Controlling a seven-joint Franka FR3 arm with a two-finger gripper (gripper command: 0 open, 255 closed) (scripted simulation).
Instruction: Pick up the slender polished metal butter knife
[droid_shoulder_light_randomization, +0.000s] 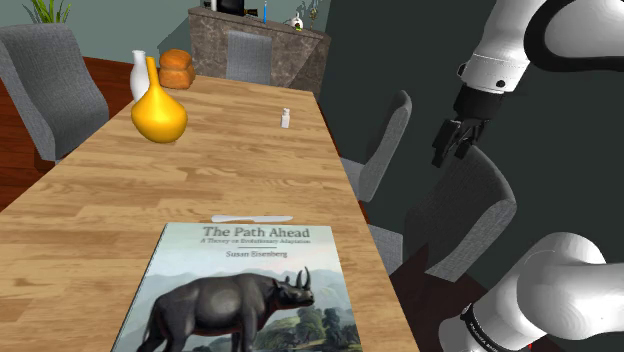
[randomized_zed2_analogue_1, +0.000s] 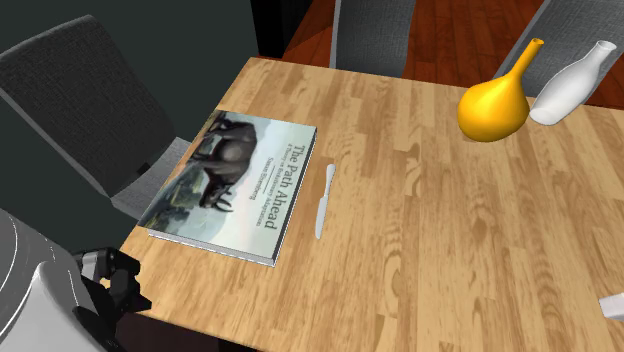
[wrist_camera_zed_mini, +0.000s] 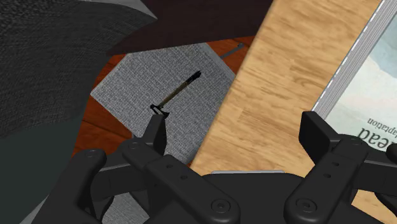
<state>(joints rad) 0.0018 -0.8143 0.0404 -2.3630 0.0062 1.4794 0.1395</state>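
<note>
So the claw (wrist_camera_zed_mini: 234, 116) is wide open with nothing in it, hanging off the side of the table (droid_shoulder_light_randomization: 120, 190) over a grey chair (wrist_camera_zed_mini: 165, 83), well away from what it's after. The butter knife (droid_shoulder_light_randomization: 252, 218) lies flat on the wood just beside the edge of the big rhino book (droid_shoulder_light_randomization: 250, 270), roughly parallel to it, with only a thin strip of table between them. It's drawn pale grey-white here, not very shiny. That's where I think this gets ugly. The knife is thin and sits flush on the table, so if the fingers come down too high they'll probably close on air, and too low they'll jam into the wood. The book is the bigger worry: if the claw straddles the knife across its width, one finger has to fit in that narrow gap, and it could land on the cover or shove the book instead. A glancing touch could also just skid the knife sideways. Coming in from the side, the arm also has to clear the chair back. I'd guess grabbing across the handle end is safest.
</note>
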